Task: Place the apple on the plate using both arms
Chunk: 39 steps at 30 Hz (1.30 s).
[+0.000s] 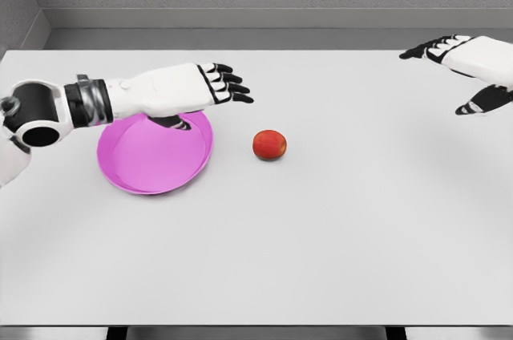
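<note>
- Your left hand [210, 87] hovers over the plate [152, 170], fingers apart, holding nothing.
- The apple [270, 145] sits just past those fingertips.
- Right hand [463, 63] is far off, fingers apart.
- Next, I think, reach and grab.

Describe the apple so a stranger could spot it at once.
Start at the white table and find the pink plate on its left side. Just right of the plate, apart from its rim, sits the apple: the only small, round, red thing there, untouched by either hand.
</note>
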### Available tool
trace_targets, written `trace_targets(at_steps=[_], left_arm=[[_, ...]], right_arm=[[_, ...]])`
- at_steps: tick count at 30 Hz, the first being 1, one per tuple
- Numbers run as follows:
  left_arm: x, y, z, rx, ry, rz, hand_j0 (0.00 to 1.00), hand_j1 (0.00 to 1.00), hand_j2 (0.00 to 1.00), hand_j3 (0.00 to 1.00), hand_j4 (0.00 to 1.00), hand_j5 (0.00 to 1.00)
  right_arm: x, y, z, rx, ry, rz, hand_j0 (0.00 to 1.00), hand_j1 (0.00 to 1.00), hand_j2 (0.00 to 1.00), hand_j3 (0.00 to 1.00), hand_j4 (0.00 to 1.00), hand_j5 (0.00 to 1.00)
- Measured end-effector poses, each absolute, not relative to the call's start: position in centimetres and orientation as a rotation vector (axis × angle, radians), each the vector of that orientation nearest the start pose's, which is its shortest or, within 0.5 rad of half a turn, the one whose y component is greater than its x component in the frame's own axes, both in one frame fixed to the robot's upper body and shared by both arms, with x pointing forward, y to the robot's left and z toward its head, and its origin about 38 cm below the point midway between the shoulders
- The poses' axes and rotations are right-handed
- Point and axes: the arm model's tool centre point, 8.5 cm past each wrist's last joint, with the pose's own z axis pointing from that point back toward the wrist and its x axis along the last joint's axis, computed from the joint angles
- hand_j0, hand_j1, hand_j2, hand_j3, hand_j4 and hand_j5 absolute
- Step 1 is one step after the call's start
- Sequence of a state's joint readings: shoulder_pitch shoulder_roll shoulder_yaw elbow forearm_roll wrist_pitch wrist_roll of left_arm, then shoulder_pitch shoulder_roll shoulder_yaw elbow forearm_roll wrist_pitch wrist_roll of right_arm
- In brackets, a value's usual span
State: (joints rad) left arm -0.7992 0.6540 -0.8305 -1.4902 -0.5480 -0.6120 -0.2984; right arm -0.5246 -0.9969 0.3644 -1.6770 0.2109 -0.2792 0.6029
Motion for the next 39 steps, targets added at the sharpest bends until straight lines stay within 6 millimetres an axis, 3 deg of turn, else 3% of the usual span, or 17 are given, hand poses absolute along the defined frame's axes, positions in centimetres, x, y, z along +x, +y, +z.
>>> trace_targets(at_steps=[5, 11, 20, 31, 39], left_arm=[[42.5, 13.8, 21.8, -0.351, 2.027, 2.616, 1.00, 1.00, 1.00, 1.00, 1.00, 1.00], [42.9, 11.4, 21.0, -0.319, 2.034, 2.603, 1.00, 1.00, 1.00, 1.00, 1.00, 1.00], [45.3, 10.7, 18.9, -0.421, 1.935, 2.699, 1.00, 1.00, 1.00, 1.00, 1.00, 1.00], [44.9, 9.4, 17.0, -0.419, 1.795, 2.750, 1.00, 1.00, 1.00, 1.00, 1.00, 1.00], [45.2, 9.0, 17.0, -0.404, 1.766, 2.772, 1.00, 1.00, 1.00, 1.00, 1.00, 1.00]], right_arm=[[41.1, -33.9, 28.1, -0.506, -1.372, 1.823, 1.00, 1.00, 1.00, 1.00, 1.00, 1.00], [41.2, -34.0, 27.4, -0.491, -1.356, 1.822, 1.00, 1.00, 1.00, 1.00, 1.00, 1.00], [41.2, -33.9, 27.2, -0.485, -1.356, 1.820, 1.00, 1.00, 1.00, 1.00, 1.00, 1.00], [41.1, -33.8, 26.6, -0.467, -1.344, 1.825, 1.00, 1.00, 1.00, 1.00, 1.00, 1.00], [40.9, -33.9, 26.3, -0.462, -1.323, 1.836, 1.00, 1.00, 1.00, 1.00, 1.00, 1.00]])
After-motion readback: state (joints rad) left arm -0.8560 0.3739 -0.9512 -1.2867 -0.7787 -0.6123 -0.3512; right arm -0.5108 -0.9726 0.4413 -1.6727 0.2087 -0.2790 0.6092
